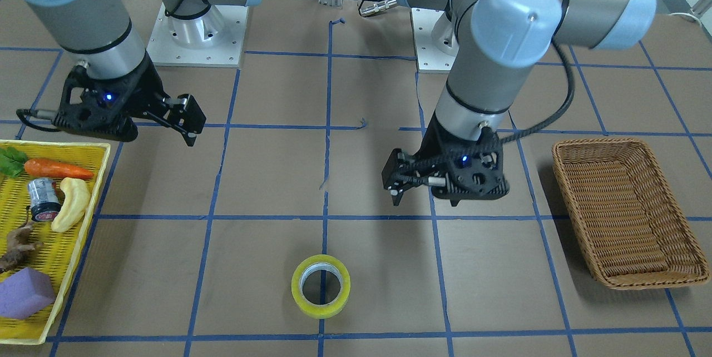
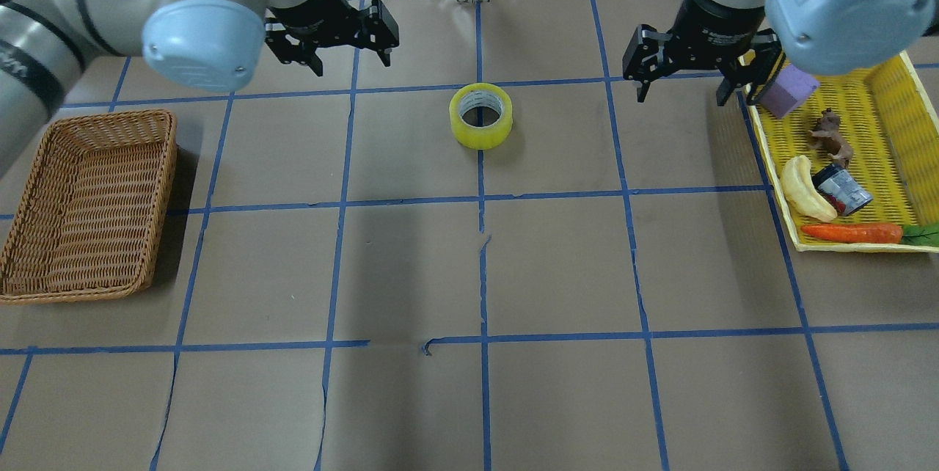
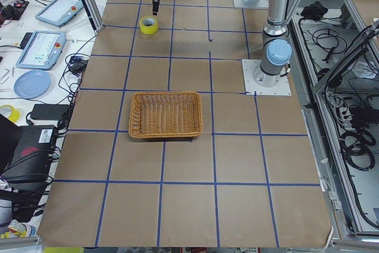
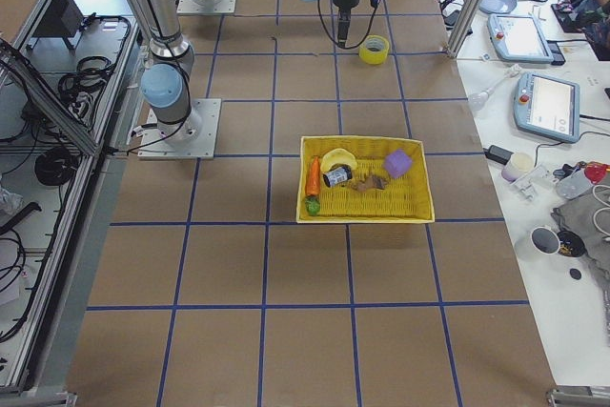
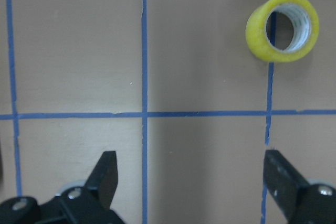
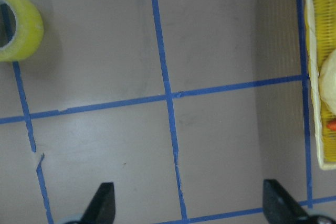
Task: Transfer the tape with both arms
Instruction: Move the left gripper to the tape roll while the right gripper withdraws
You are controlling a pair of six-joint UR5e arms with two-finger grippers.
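Tape (image 2: 480, 137) flat, apart from both jaws

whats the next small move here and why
Probably slide the left hand sideways until it is over the tape roll. The roll lies flat and untouched between the left hand and the right hand, both are open and empty, and the wicker basket sits on the left side.

I can't read any words or numbers from where I stand. The little can (image 1: 43, 199) in the yellow tray (image 1: 67, 152) has a label with a red band, but its print is too tiny and blurry. The left arm (image 2: 44, 45) shows dark marks (cut off at the edge, no letters I can make out). The screen (image 3: 41, 48) beside the worktop is too far away.
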